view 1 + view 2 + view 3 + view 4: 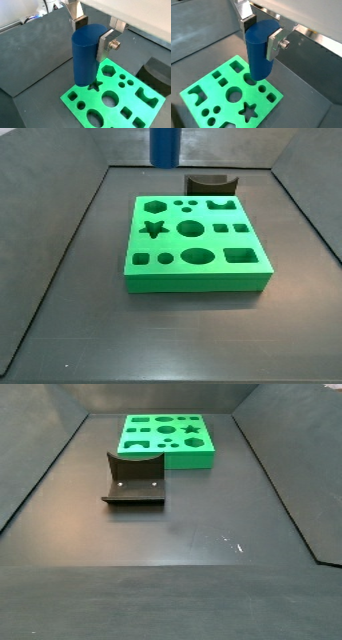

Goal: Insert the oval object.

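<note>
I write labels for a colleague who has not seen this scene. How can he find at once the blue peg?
Look above the green block with shaped holes on the dark floor. The gripper hangs there, and the blue peg is upright between its silver fingers. It is the only blue, smooth thing; the fixture nearby is dark and angular.

No writing, label or number can be read anywhere. The gripper [93, 35] holds the blue oval object [87, 55] — plain. The green block [113, 95] beneath it — unmarked too.

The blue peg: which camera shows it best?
A wrist view shows the blue peg best: nearly its whole length, clamped in the claw above the green block. In a side view only its lower end shows at the top edge; the remaining side view misses it.
</note>
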Robot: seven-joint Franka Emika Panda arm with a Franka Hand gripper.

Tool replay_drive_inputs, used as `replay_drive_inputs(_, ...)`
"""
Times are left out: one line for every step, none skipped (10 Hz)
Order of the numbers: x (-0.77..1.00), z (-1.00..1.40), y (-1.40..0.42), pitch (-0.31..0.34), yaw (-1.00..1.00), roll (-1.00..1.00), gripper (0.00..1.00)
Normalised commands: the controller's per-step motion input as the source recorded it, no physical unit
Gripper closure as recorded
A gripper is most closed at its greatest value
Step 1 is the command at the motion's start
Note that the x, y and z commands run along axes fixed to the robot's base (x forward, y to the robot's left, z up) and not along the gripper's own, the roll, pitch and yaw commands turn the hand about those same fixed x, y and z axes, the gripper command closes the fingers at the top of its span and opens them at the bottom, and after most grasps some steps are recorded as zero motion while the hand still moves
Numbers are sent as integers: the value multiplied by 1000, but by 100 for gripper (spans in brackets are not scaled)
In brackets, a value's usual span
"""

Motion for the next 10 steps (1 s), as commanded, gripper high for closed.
replay_drive_inputs(626, -1000, -354, -14, -423, 127, 100)
replay_drive_inputs(686, -1000, -363, -36, -354, 124, 100)
replay_drive_inputs(903, -869, -380, -67, -140, 156, 100)
replay_drive_inputs(1000, -557, -209, -63, 0, 47, 100)
replay_drive_inputs(1000, -526, -186, -70, 0, 41, 100)
replay_drive_inputs(1000, -397, -114, -87, 0, 54, 100)
replay_drive_inputs(1000, -346, -91, -84, 0, 71, 100)
replay_drive_inputs(829, -320, -249, 0, -154, 306, 100)
replay_drive_inputs(0, -109, 0, 0, -911, 224, 100)
replay_drive_inputs(0, -23, 0, 0, -1000, 177, 100)
